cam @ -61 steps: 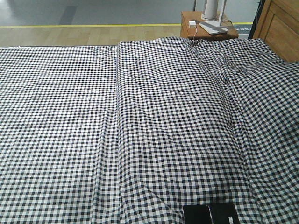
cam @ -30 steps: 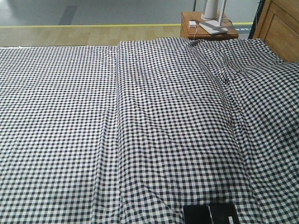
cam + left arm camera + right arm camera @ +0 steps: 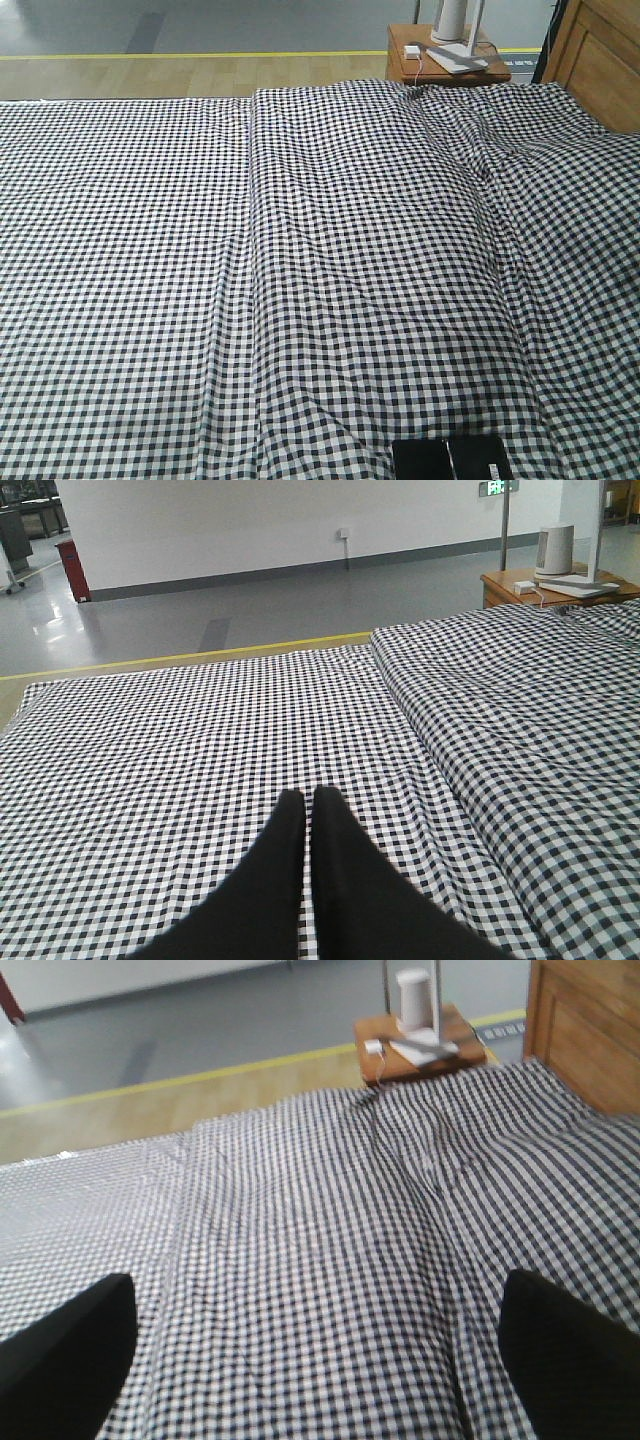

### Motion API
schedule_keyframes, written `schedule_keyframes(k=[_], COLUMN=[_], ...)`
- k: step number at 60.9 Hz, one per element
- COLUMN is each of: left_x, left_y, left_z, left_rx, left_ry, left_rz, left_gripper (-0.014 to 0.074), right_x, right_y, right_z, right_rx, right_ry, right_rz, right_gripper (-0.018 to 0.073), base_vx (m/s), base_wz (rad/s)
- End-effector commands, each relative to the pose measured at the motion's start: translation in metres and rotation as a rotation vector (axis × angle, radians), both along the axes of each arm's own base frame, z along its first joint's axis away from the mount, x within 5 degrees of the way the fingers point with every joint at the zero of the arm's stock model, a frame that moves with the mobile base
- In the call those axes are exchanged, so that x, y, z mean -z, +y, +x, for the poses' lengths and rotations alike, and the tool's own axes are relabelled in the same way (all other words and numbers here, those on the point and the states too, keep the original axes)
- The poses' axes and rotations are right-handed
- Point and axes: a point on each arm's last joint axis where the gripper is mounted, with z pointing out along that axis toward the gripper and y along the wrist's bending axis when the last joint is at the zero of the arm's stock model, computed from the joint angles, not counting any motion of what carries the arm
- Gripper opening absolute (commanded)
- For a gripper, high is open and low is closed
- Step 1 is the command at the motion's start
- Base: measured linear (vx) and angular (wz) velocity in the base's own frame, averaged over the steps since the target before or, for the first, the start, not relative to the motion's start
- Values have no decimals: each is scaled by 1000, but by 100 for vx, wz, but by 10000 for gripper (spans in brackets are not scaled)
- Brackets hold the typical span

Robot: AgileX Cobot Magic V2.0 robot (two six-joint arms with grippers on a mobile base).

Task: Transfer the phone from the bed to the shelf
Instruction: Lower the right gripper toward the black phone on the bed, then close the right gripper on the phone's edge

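ok so going left to right. My left gripper [image 3: 303,798] has its two black fingers pressed together with nothing between them, parked low over the left half of the bed [image 3: 130,250].

The phone [image 3: 478,458] is a glossy black slab at the very near edge of the checked sheet, right of centre. The front view cuts its bottom off, and neither wrist cam catches it at all.

My right gripper [image 3: 315,1290] is spread wide and empty, pointing out across the sheet toward the nightstand [image 3: 400,64]. So I'd say I'm only at the reach-for-it stage.

Right arm looks like the better pick, since the phone sits on its side. I'd pull back toward the near edge and get the wrist cam on the phone first. Then come straight down with a finger on each long side.

It's thin and lying flat on soft fabric. I'd press the tips into the sheet a bit to get under the rim, and try not to pinch up a fold of sheet with it. It also looks slippery, so I'd close firmly and lift slowly.

Headcount:
- one bed
- one phone
- two grippers
- one nightstand, with one white tower thing [image 3: 452,20] and one small white plug [image 3: 411,50] on it
- one wooden headboard [image 3: 600,60], far right
- no shelf in any view
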Motion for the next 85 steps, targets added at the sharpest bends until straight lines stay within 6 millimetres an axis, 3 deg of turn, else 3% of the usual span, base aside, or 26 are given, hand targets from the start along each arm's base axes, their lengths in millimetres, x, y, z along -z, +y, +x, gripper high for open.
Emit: schedule_keyframes(k=[1,10,22,34,45,59,67,85], left_x=[-15,-15,-15,-15,-15,-15,-15,-15], left_y=[0,0,0,0,0,0,0,0], left_z=[-1,-1,-1,-1,-1,-1,-1,-1], left_rx=[2,2,2,2,2,2,2,2], left_ry=[-108,-108,-108,-108,-108,-108,-108,-108], left_rz=[-11,-11,-11,-11,-11,-11,-11,-11], left_gripper=[1,1,1,1,1,1,1,1], right_x=[-20,-10,33,92,154,235,280,360], right_y=[-14,-44,-89,-127,-149,-162,-159,-141], right_z=[16,47,88,125,148,173,182,175], right_rx=[67,157,187,133,53,-91,-203,-486], right_ry=[-4,95,245,419,602,738,789,936], right_rz=[2,9,37,121,157,211,306,512], right_gripper=[690,683,669,655,647,640,633,604], base_vx=[0,0,0,0,0,0,0,0], base_wz=[0,0,0,0,0,0,0,0])
